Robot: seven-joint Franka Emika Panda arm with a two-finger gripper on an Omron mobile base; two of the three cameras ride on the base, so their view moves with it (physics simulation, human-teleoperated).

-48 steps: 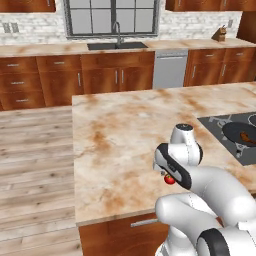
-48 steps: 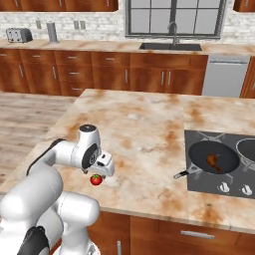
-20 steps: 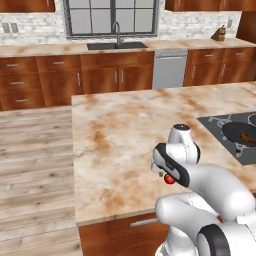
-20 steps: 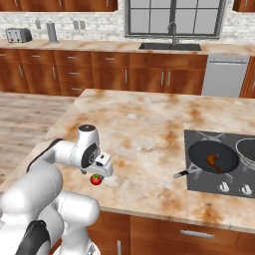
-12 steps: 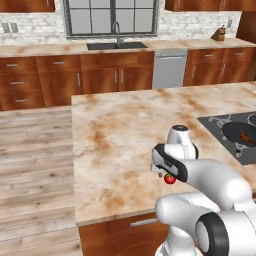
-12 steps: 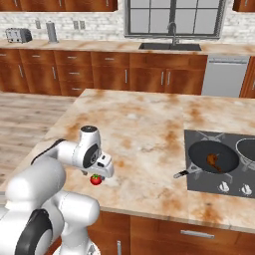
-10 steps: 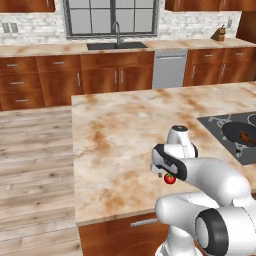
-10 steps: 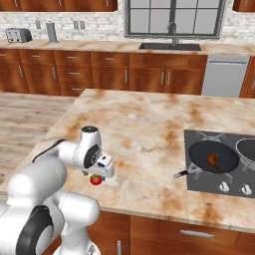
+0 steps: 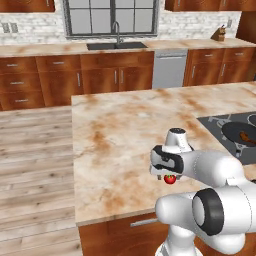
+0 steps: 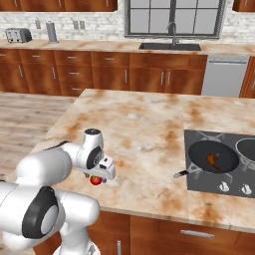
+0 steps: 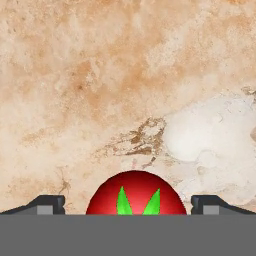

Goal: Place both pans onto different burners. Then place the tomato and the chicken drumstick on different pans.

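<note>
A: Gripper [image 11: 128,207] released, jaws wide either side of the tomato [image 11: 136,194], which sits on the marble surface [image 9: 120,130].

B: Pans [image 10: 215,158] look set on the burners [image 10: 199,137], drumstick [image 10: 213,160] in one. Tomato's pickup step: next, I'd say, close and lift.

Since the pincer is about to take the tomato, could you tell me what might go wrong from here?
1. The tomato is round and sits between the open pincer tips on smooth marble counter; an off-centre close could roll it away.
2. The drumstick already occupies one pan, so the tomato must go in the other pan.
</note>
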